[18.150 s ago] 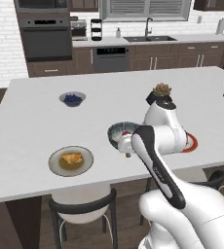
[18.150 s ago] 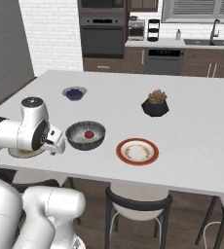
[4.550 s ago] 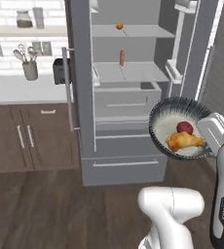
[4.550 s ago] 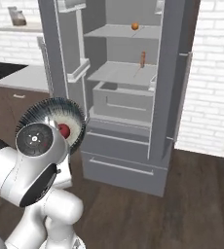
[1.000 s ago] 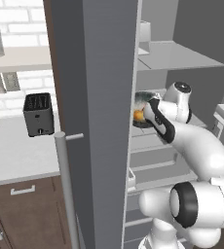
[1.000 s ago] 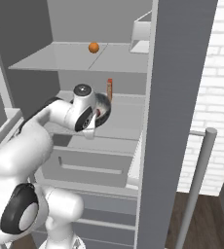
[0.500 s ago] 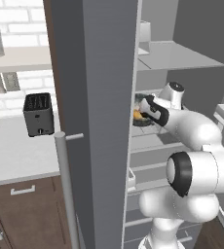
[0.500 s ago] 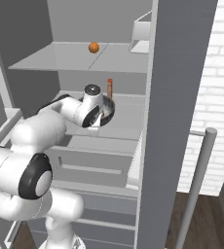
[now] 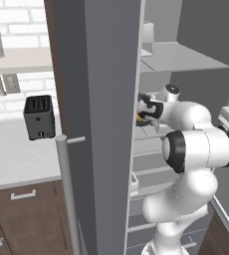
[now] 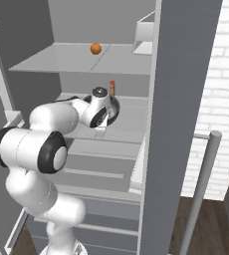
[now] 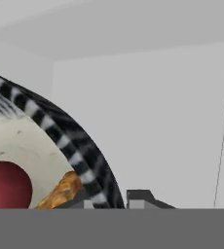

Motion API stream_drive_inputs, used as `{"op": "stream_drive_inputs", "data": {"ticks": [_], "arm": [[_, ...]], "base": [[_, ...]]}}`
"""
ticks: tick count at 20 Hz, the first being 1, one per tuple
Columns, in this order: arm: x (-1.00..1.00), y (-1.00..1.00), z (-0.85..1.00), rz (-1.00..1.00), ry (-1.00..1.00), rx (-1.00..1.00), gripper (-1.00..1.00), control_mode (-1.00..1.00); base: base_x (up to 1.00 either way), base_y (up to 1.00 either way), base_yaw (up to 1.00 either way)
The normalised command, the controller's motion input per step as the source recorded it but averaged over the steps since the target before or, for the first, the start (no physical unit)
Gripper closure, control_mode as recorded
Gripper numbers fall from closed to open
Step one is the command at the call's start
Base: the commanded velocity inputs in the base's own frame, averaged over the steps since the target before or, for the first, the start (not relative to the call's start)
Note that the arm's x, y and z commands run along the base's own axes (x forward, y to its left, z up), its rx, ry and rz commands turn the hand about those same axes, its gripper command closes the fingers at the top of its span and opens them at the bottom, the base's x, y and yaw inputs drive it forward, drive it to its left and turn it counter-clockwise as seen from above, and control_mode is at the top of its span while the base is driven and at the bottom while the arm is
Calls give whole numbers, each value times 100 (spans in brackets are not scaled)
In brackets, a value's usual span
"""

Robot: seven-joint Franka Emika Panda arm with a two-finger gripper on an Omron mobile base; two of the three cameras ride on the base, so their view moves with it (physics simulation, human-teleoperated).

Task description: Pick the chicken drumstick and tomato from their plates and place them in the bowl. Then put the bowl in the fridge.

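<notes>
My gripper [image 11: 109, 202] is shut on the rim of the bowl [image 11: 70, 141], one finger inside and one outside. The bowl is dark and speckled outside, pale inside. The dark-red tomato [image 11: 7, 187] and the golden drumstick [image 11: 60, 190] lie in it. In the right base view the arm reaches deep into the open grey fridge [image 10: 186, 74] and holds the bowl [image 10: 114, 108] at the middle shelf [image 10: 129, 124]. In the left base view the gripper [image 9: 145, 108] is just past the fridge door [image 9: 106, 99], with a bit of orange drumstick [image 9: 140, 117] showing. The plates are out of view.
An orange [image 10: 95, 48] sits on the upper shelf and a white bin on the fridge door. A red-capped bottle [image 10: 112, 87] stands just behind the bowl. Drawers [image 10: 96, 167] lie below. Long bar handles [image 9: 69, 194] stand on the open doors. A toaster [image 9: 39, 117] is on the counter at left.
The arm has stretched farther into the fridge, carrying the bowl deeper over the middle shelf. The base and the fridge have not shifted.
</notes>
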Motion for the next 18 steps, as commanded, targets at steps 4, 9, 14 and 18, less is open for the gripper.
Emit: {"op": "stream_drive_inputs", "data": {"ticks": [4, 9, 14, 18], "arm": [[21, 0, -3, 0, 0, 0, -100, -100], [-15, 0, 6, 0, -7, 0, -100, -100], [-32, 0, 41, 0, -25, 0, -100, -100], [-56, 0, 67, 0, -34, 0, -100, -100]], "base": [[0, 0, 0], [0, 0, 0], [0, 0, 0], [0, 0, 0]]}}
